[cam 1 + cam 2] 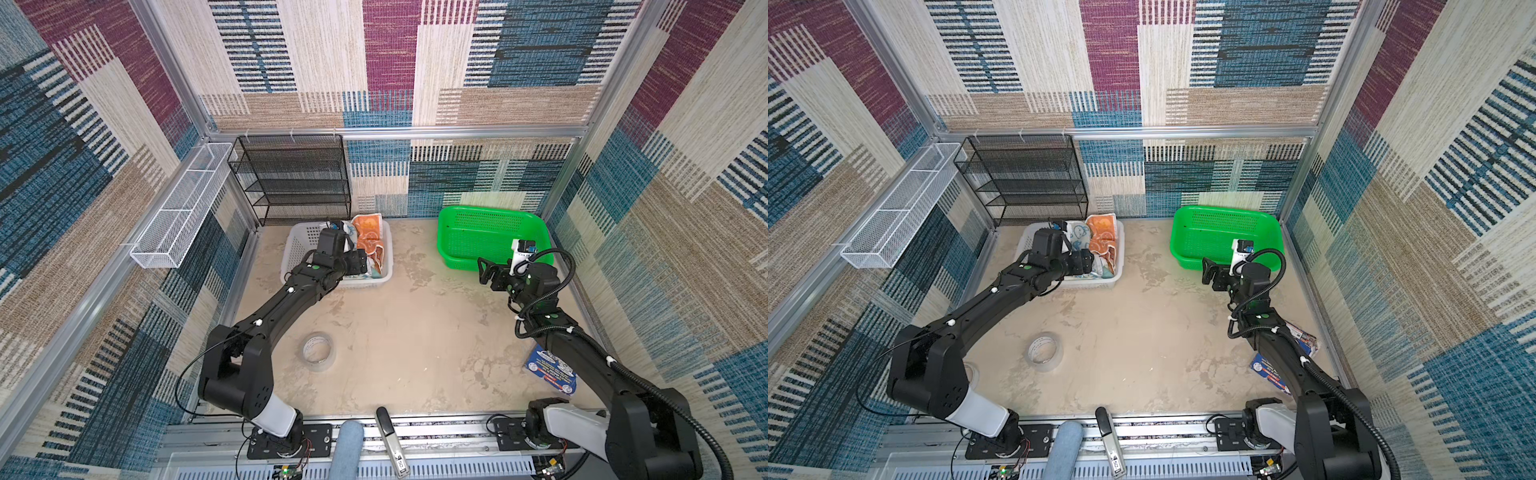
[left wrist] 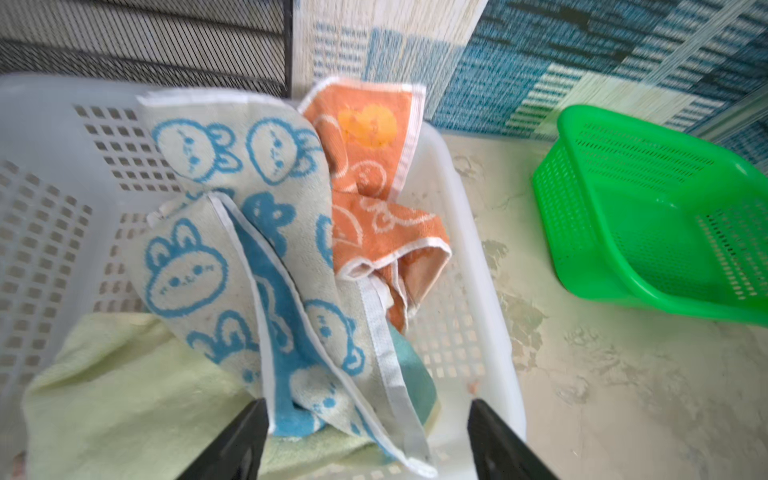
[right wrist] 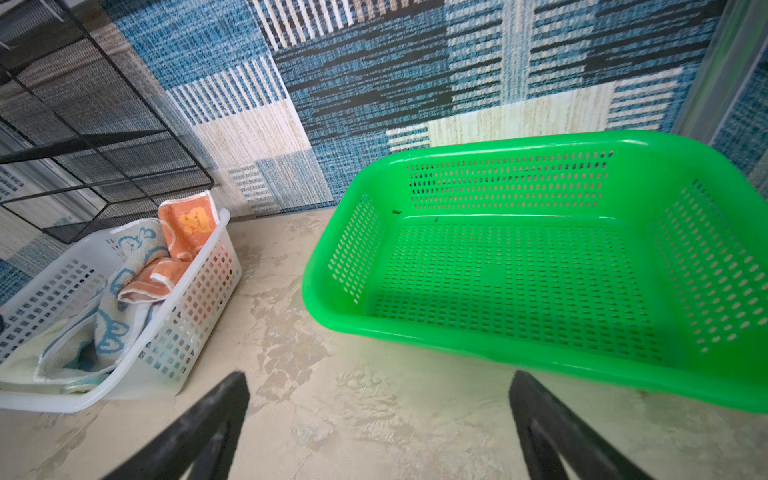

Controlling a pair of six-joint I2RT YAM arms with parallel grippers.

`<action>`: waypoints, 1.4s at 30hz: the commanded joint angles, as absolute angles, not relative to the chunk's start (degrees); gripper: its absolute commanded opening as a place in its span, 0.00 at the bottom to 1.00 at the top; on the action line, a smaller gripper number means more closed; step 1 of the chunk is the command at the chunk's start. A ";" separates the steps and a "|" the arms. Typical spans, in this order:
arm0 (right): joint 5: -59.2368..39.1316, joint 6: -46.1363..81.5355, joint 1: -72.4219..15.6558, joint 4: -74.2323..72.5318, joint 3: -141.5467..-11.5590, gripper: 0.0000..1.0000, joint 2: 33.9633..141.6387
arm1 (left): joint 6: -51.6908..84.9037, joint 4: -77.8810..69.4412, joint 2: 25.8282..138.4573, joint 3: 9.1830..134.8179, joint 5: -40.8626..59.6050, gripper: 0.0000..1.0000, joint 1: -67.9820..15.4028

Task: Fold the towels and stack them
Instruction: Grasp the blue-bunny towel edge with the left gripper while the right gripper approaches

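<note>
**Left tool over the pile, nothing gripped yet**

Towels are lying crumpled in the white basket (image 2: 41, 208). The bunny towel (image 2: 266, 232) is lying over the pale yellow towel (image 2: 124, 382), and the orange towel (image 2: 365, 166) is leaning just beside it. Bunny is topmost, so likely first out. I'm holding the left tool (image 2: 368, 403) above the basket, wrist pitched down, jaws apart and straddling the bunny towel's end without pinching it. The right tool (image 3: 379, 374) is hovering released over the counter (image 3: 332, 415) near the green basket (image 3: 519, 183), elbow bent, probably leaving the middle free for folding.

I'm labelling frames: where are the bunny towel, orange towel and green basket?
bunny towel (image 2: 187, 274): left wrist view, on a bunny face.
orange towel (image 2: 368, 124): left wrist view, on its yellow patch.
green basket (image 3: 519, 146): right wrist view, on its far rim.
</note>
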State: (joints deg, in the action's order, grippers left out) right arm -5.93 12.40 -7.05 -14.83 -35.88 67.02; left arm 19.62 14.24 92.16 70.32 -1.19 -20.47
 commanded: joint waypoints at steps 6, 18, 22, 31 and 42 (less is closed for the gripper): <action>-5.42 13.95 -10.12 -13.23 -38.30 1.00 71.94 | 22.49 27.33 101.14 79.01 -1.32 0.58 -23.45; -4.85 13.97 -12.47 -13.72 -39.70 1.00 75.47 | 22.46 30.67 104.60 82.35 -2.97 0.44 -24.39; -4.18 13.54 -13.43 -13.57 -40.14 1.00 76.20 | 21.57 30.68 102.69 81.93 -5.05 0.49 -24.68; -2.82 12.56 -15.31 -12.97 -41.45 1.00 78.06 | 16.31 29.97 99.71 82.23 -10.65 0.72 -25.22; -1.85 11.04 -17.36 -11.59 -43.70 1.00 81.42 | 18.83 40.98 105.89 90.05 -11.67 0.67 -25.17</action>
